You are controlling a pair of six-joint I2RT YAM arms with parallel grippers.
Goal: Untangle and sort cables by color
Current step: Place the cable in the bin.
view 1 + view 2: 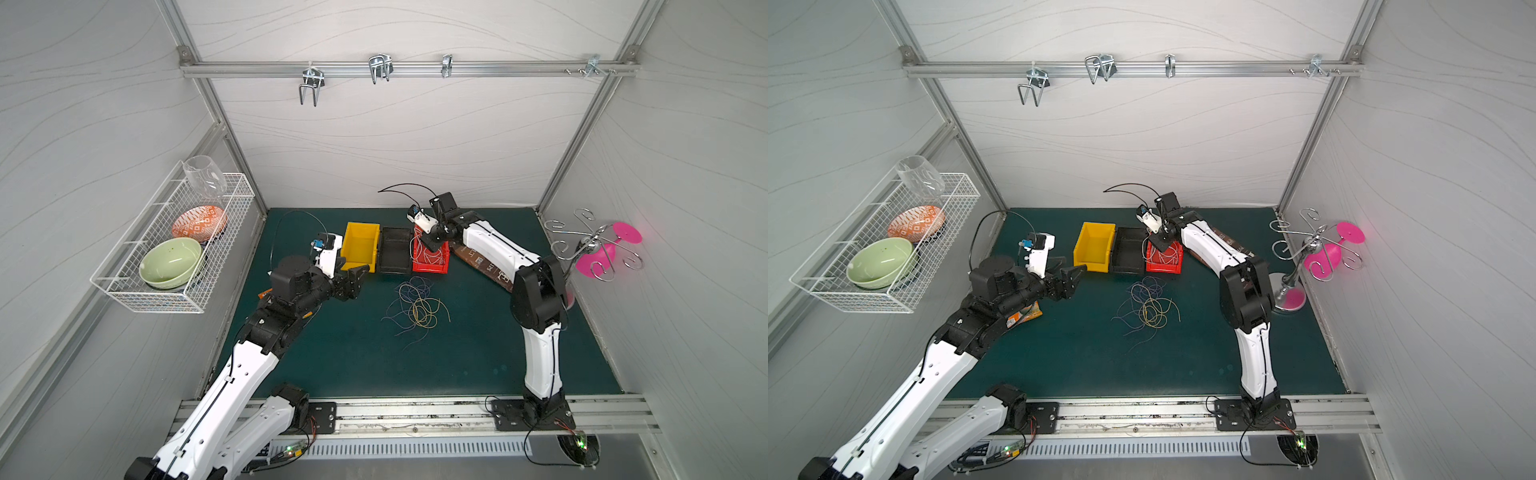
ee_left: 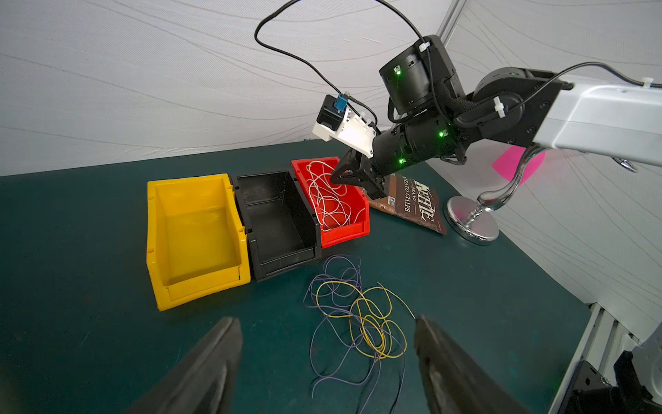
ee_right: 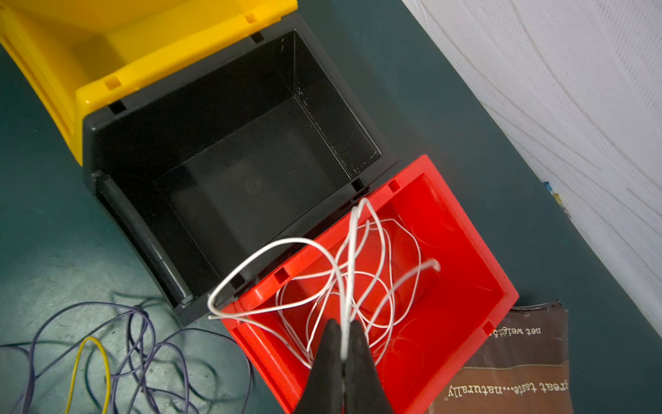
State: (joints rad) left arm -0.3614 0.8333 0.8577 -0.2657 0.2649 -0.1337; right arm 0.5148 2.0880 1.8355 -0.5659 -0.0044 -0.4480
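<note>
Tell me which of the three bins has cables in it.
The red bin, holding white cables; the yellow bin and the black bin beside it are empty.

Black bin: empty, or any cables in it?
Empty. The black bin shows a bare floor in the right wrist view; the white cables are mostly in the red bin beside it.
</note>
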